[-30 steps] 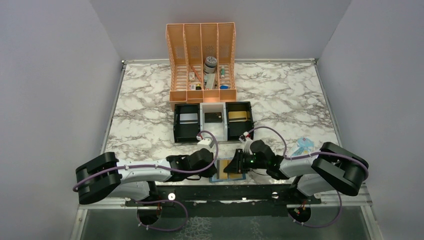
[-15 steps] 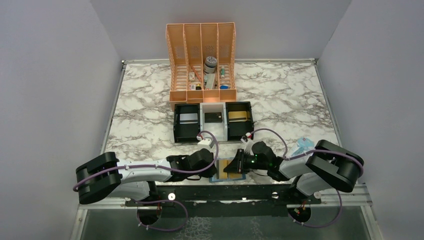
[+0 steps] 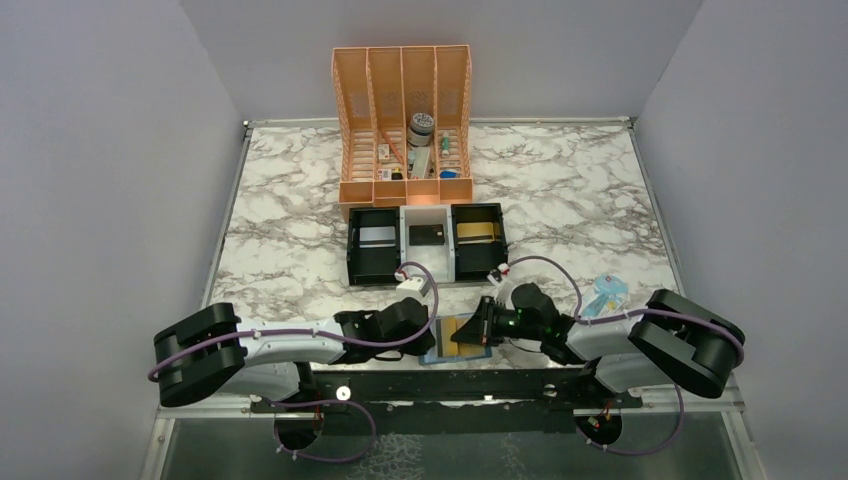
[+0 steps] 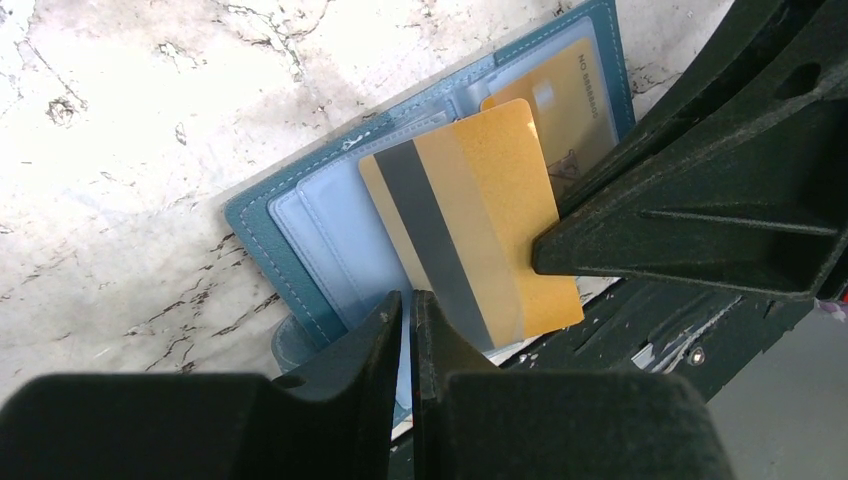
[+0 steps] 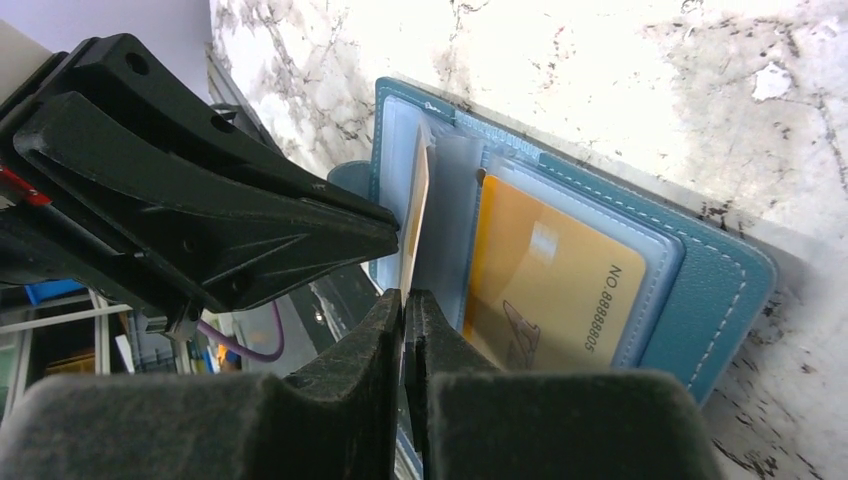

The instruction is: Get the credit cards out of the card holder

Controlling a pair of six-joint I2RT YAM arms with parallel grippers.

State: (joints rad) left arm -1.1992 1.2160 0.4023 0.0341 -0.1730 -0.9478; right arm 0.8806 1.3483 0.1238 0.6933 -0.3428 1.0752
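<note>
The blue card holder [image 4: 260, 230] lies open at the table's near edge, also in the top view [image 3: 442, 352]. My right gripper [image 5: 405, 298] is shut on one edge of a gold credit card [image 4: 480, 210] with a grey stripe. That card stands partly out of the holder's left pocket. A second gold credit card [image 5: 545, 280] sits inside the right clear pocket. My left gripper [image 4: 407, 298] is shut on the holder's near pale-blue pocket edge, right beside the right gripper's fingers [image 4: 700, 230].
A black-and-white three-compartment tray [image 3: 400, 262] stands behind the holder, with a silver-white card, a dark card and gold cards in it. An orange file organiser [image 3: 405, 125] is at the back. A pale blue packet [image 3: 605, 293] lies at the right. The black rail [image 3: 450, 385] runs along the near edge.
My right gripper has shifted slightly to the right with the gold card in it. The left gripper has stayed on the holder.
</note>
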